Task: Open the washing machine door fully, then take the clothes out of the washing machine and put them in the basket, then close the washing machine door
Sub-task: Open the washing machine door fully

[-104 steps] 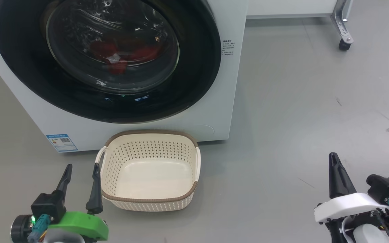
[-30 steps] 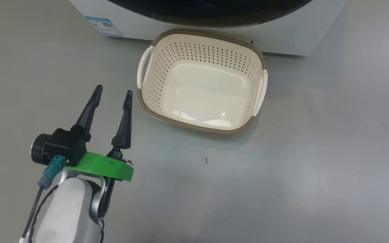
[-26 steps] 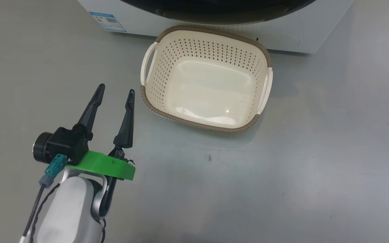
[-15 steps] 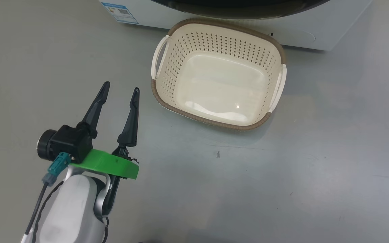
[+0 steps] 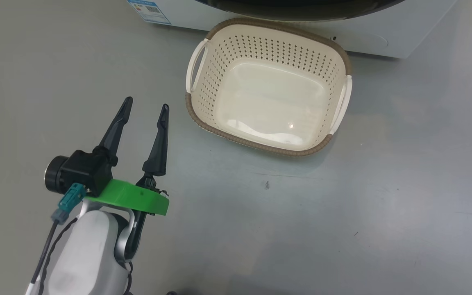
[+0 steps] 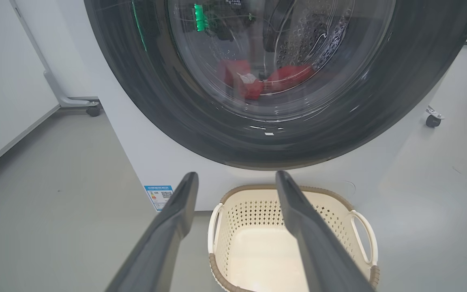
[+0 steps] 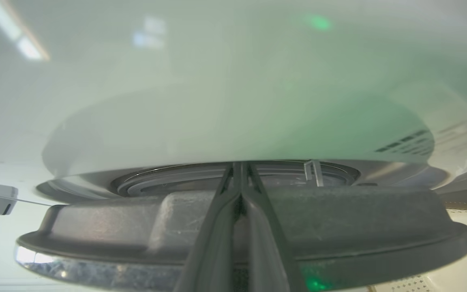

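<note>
Nearest the robot, the left gripper [image 5: 146, 104] hangs above the grey floor [image 5: 342, 225], jaws wide apart and empty. Just beyond stands the small cream perforated plastic basket with brown woven-look rim [image 5: 268, 45], empty, close before the big white front-loading washing machine [image 5: 383, 35]. Its large round glossy black door [image 6: 136, 101] is not yet swung wide, and the bright red clothes [image 6: 253, 87] lie behind the glass. The right gripper [image 7: 238, 166], fingers pressed together, reaches into the gap at the door's edge.

Judgement: the door-opening step is in hand. The next move calls for drawing the door outward through its full swing.
</note>
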Controlling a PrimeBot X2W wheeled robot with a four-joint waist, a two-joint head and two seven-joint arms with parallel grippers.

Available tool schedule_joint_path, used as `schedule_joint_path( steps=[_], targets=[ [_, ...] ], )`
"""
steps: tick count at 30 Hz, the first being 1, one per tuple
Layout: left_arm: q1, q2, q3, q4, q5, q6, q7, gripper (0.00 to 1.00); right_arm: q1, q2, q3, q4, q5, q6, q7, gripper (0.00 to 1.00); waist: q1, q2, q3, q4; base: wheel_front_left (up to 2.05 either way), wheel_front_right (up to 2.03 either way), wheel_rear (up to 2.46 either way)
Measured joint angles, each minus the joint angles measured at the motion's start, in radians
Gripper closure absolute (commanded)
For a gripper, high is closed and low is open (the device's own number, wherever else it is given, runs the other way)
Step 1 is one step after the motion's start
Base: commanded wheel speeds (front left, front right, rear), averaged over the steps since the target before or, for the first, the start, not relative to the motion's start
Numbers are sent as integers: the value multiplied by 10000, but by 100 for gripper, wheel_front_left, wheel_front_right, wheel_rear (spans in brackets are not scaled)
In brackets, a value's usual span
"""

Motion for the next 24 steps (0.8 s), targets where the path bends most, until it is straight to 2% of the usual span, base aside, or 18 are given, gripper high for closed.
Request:
schedule_joint_path(
  steps=[16,19,24],
  targets=[
    [-128,-10,119,13,10,150,0,0,-12,-146,267,357,700,224,1689,100,0,0,-83,-222,0,0,0],
    [-128,-12,128,29,38,150,0,0,126,-173,341,418,761,456,1952,100,0,0,-167,-264,0,0,0],
    [-127,-12,178,115,171,151,0,0,483,-198,575,451,792,644,2500,100,0,0,-371,-355,0,0,0]
  ],
)
